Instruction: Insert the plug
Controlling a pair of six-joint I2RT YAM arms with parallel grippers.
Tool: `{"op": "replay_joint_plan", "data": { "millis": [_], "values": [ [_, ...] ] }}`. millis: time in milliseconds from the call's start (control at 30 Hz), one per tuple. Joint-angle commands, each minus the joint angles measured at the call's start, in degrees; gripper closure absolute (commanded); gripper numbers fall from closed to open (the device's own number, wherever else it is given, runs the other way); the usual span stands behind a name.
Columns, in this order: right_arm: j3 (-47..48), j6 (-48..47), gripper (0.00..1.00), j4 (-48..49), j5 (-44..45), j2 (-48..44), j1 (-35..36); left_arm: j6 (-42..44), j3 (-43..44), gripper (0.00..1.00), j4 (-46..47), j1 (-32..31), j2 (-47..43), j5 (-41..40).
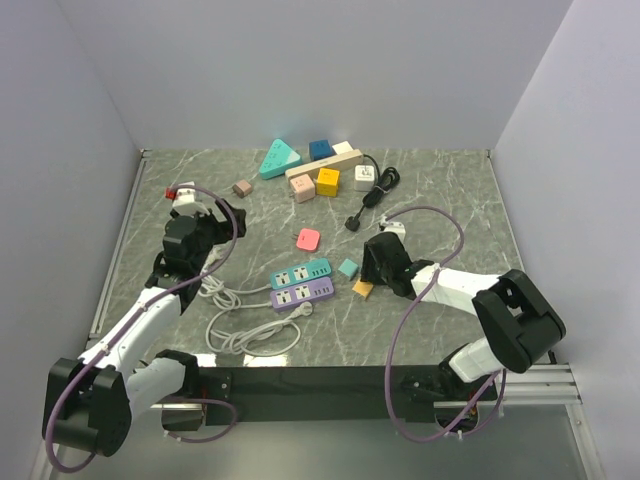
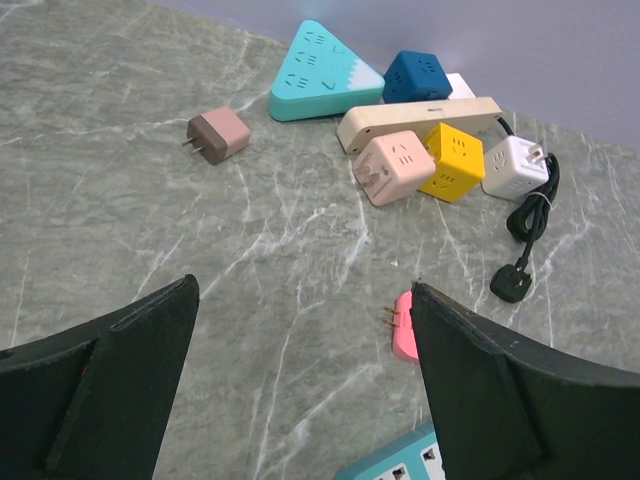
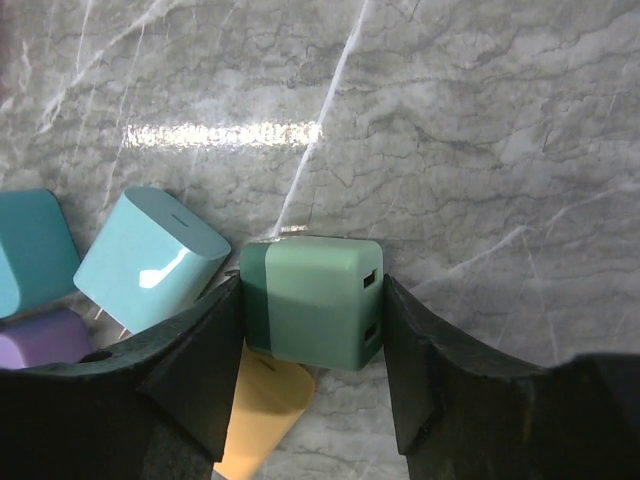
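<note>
My right gripper (image 3: 312,283) is shut on a green cube plug (image 3: 320,310) with two USB ports on its right face. It holds the plug just above the marble table, over a pale orange plug (image 3: 262,405) and beside a light teal plug (image 3: 150,255). In the top view the right gripper (image 1: 373,262) is right of the teal power strip (image 1: 301,273) and the purple power strip (image 1: 301,293); the green plug is hidden there. My left gripper (image 2: 305,290) is open and empty above bare table, left of a pink plug (image 2: 403,325).
At the back lie a teal triangular strip (image 1: 278,158), a beige strip (image 1: 322,170), coloured cube adapters (image 1: 327,181), a brown plug (image 1: 242,187) and a black cord (image 1: 372,195). White cables (image 1: 250,330) coil at the near left. A red and white part of my left arm shows far left.
</note>
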Motion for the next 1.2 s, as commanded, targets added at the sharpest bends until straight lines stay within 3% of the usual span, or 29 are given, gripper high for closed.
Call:
{"op": "replay_joint_plan", "data": {
  "millis": [0,133,267,467,700,800,1167],
  "values": [
    [-0.37,0.1,0.48,1.55,-0.31,-0.18,0.32,1.41,2.49,0.07,1.15,-0.76,-0.51,2.29],
    [-0.9,-1.83,0.6,2.6,-0.66,-3.16,0.76,2.29,1.7,0.07,4.31,-2.16,-0.87,9.04],
    [-1.08,-5.34,0.62,5.5,-3.12,-7.64,1.73,3.26,1.52,0.07,8.27,-3.66,-0.52,21.96],
    [-2.48,-12.29,0.63,12.27,-13.57,-16.17,2.78,2.74,1.43,0.06,12.92,-5.24,0.45,37.77],
    [-5.21,-17.91,0.67,20.35,-29.92,-23.72,4.1,0.19,3.18,0.06,14.87,-6.99,4.05,49.91],
    [-5.03,-19.49,0.67,20.8,-33.79,-25.23,5.94,0.62,4.94,0.07,13.46,-9.97,6.25,50.9],
    [-3.89,-21.96,0.68,19.57,-32.57,-25.58,11.04,2.82,10.04,0.08,5.21,-16.76,12.22,47.83]
  ]
}}
